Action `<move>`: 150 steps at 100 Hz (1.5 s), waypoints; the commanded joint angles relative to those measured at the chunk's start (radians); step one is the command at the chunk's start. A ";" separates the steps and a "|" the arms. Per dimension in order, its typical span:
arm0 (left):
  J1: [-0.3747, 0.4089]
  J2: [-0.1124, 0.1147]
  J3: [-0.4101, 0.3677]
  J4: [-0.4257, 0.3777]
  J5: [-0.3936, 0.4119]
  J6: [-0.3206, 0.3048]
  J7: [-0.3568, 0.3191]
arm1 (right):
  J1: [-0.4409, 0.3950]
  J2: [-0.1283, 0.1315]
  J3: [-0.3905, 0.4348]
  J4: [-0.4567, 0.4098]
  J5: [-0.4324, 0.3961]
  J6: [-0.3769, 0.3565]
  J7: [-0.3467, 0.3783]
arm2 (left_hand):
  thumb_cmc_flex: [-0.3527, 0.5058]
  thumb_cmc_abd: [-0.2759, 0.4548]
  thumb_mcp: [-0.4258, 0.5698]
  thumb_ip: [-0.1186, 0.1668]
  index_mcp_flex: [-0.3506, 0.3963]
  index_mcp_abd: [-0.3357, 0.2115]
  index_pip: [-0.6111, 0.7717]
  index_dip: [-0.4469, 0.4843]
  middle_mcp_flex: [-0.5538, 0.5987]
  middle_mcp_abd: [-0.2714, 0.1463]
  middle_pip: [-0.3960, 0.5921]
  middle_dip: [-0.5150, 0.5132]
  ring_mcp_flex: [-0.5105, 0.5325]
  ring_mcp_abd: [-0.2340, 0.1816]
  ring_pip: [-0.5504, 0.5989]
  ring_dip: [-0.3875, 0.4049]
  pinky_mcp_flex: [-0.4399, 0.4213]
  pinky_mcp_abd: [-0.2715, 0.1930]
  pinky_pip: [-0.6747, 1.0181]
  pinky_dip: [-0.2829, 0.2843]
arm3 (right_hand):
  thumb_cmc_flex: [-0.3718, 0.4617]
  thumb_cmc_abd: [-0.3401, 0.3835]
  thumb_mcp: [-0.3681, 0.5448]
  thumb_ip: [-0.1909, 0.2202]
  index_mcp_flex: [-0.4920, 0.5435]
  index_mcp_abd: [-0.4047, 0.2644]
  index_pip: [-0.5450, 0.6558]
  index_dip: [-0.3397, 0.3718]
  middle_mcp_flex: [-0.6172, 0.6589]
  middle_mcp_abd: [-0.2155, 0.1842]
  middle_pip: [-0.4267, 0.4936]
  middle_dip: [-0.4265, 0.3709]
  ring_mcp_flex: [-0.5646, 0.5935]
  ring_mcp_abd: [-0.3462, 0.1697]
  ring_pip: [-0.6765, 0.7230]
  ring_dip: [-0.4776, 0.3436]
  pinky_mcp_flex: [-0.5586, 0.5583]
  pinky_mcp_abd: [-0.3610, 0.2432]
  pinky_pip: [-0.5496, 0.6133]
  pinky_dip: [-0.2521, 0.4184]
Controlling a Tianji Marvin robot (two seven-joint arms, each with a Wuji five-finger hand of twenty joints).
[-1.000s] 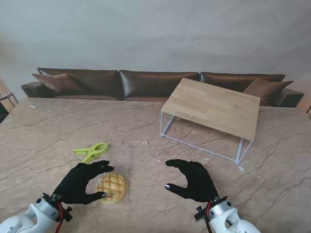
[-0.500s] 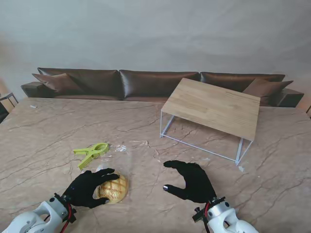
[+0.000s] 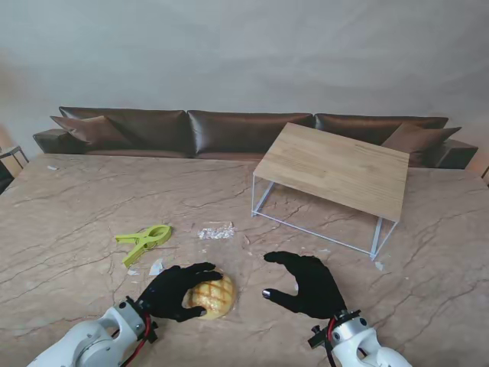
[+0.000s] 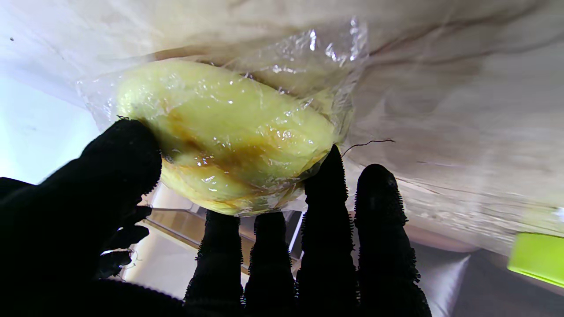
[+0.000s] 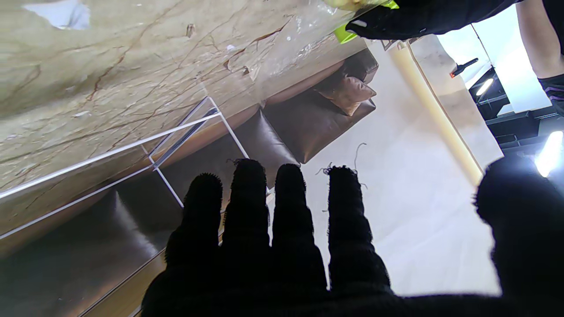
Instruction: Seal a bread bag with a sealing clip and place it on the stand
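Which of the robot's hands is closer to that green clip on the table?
The left hand. It sits just nearer to me than the green clip, gripping the bagged bread. The right hand hovers open, far off to the clip's right.

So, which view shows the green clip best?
The stand view: the whole clip lies on the table, left of and farther from me than the bread. The left wrist view catches only a green corner at the edge; the right wrist view only a sliver behind the left hand.

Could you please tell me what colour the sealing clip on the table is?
The sealing clip is lime green, seen best in the stand view.
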 commanded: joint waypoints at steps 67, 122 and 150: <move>-0.039 -0.074 0.147 -0.005 -0.117 0.116 0.104 | -0.004 0.005 0.039 -0.033 0.031 0.175 0.123 | -0.088 0.058 -0.110 -0.005 0.001 0.021 -0.050 -0.021 -0.076 -0.004 -0.017 -0.017 -0.159 -0.015 -0.324 -0.232 -0.200 0.069 -0.245 -0.102 | 0.062 -0.014 -0.029 0.013 0.069 -0.007 0.026 0.014 0.061 0.008 0.041 0.018 0.079 0.010 0.048 0.037 0.049 0.011 0.081 0.046; 0.076 -0.073 -0.057 -0.098 -0.097 0.039 0.119 | 0.131 0.002 -0.074 -0.055 0.083 0.610 0.258 | -0.091 0.111 -0.172 0.013 0.017 0.019 -0.054 -0.026 -0.061 -0.013 -0.024 -0.022 -0.202 -0.029 -0.368 -0.271 -0.260 0.067 -0.363 -0.121 | -0.040 -0.046 0.010 -0.013 0.384 0.050 0.080 0.165 0.360 0.080 0.444 0.205 0.477 0.182 0.480 0.374 0.330 0.196 0.630 0.356; 0.083 -0.074 -0.099 -0.095 -0.094 0.025 0.125 | 0.281 0.000 -0.156 0.062 0.202 0.744 0.344 | -0.090 0.107 -0.164 0.014 0.025 0.018 -0.049 -0.023 -0.056 -0.018 -0.023 -0.022 -0.197 -0.033 -0.369 -0.272 -0.260 0.069 -0.368 -0.115 | -0.080 -0.068 0.023 -0.025 0.396 0.100 0.048 0.116 0.357 0.095 0.473 0.238 0.458 0.197 0.539 0.414 0.301 0.204 0.658 0.391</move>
